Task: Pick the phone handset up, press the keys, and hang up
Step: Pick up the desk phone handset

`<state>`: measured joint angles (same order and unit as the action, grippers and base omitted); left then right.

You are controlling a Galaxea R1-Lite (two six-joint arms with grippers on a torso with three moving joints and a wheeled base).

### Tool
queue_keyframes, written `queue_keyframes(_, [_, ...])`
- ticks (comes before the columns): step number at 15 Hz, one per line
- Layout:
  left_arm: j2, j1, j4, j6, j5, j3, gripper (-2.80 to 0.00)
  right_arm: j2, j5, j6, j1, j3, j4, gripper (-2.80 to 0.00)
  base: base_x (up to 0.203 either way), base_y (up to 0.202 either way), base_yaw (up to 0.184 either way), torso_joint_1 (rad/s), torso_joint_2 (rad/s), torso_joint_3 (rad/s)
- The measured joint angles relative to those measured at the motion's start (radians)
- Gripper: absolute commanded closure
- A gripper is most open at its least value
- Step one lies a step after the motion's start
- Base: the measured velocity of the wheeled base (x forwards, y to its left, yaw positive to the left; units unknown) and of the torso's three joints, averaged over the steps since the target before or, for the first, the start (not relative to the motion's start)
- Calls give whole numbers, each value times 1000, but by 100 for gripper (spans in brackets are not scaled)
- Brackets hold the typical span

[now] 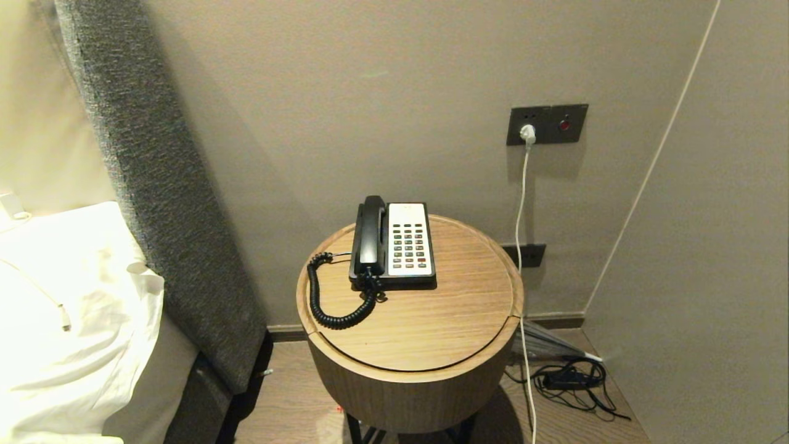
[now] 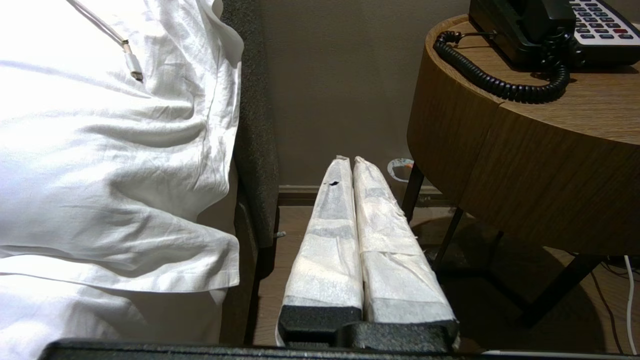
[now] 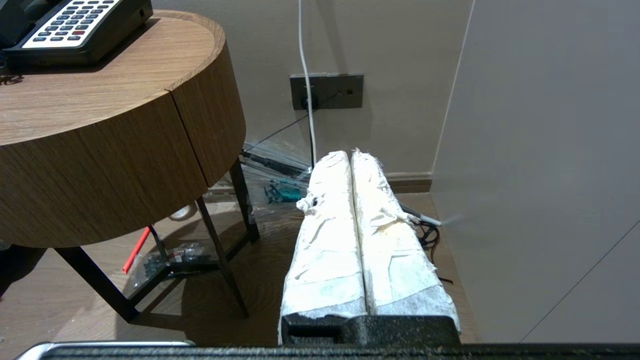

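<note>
Both arms hang low beside the counter (image 1: pixel 431 333), left end effector (image 2: pixel 348 161) and right end effector (image 3: pixel 348 154) pressed together, empty. On the counter's far half, the phone handset (image 1: pixel 372 237) lies cradled on the phone base (image 1: pixel 408 246). It looks light, rigid and smooth; grip its narrow middle, minding the tug of the coiled cord (image 1: pixel 330 302).

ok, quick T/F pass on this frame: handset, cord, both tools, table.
1. The phone handset lies in its cradle on the left side of the phone base. True.
2. The coiled cord hangs off the table edge to the floor. False: it loops across the top of the round wooden table.
3. The left tool is shut and empty, low between the bed and the table. True.
4. The right tool grips the handset. False: it is shut on nothing, below the tabletop near the wall.
5. A white cable is plugged into the upper wall socket. True.
</note>
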<state>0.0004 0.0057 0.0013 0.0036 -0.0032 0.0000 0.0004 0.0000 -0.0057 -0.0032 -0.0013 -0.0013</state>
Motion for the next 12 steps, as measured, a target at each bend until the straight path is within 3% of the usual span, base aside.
queue_keyframes(12, [0,0,0,4,0,0,0,0,0,0,0,0,0,0,0,0,0,0,0,0])
